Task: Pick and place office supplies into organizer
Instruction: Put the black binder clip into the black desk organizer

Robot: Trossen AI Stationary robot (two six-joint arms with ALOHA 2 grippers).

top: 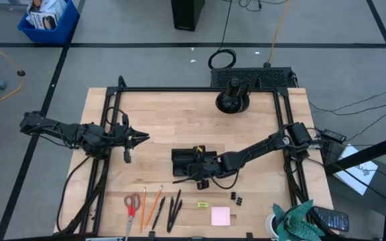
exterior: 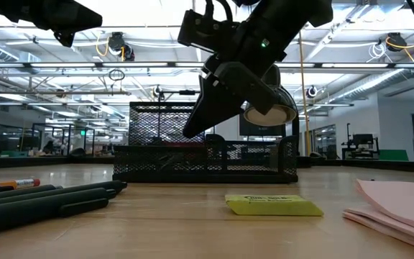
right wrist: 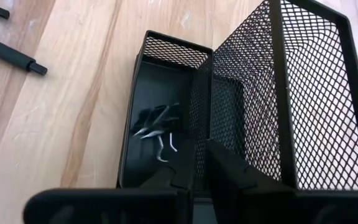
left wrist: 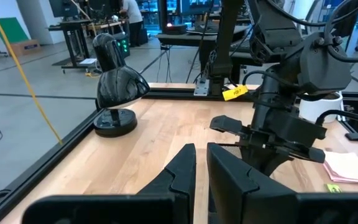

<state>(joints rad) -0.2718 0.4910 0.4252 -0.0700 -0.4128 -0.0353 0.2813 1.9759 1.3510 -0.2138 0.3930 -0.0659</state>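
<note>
Black mesh organizer (right wrist: 272, 99) directly beneath right gripper (right wrist: 194, 165)

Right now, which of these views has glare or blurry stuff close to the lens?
Low view: ceiling strip lights glare behind the organizer; the black pens and pink sticky-note pad nearest the lens look soft. Left wrist view: the left gripper is a blurred dark mass; the round black stand shows shiny highlights. Right wrist view: the right gripper is blurred.

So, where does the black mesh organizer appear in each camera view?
High view: organizer at table centre, under the right gripper.
Low view: centre, behind the yellow-green piece.
Left wrist view: mostly hidden behind the left gripper's fingers.
Right wrist view: fills the centre and right.
Shared landmark: the right gripper.
</note>
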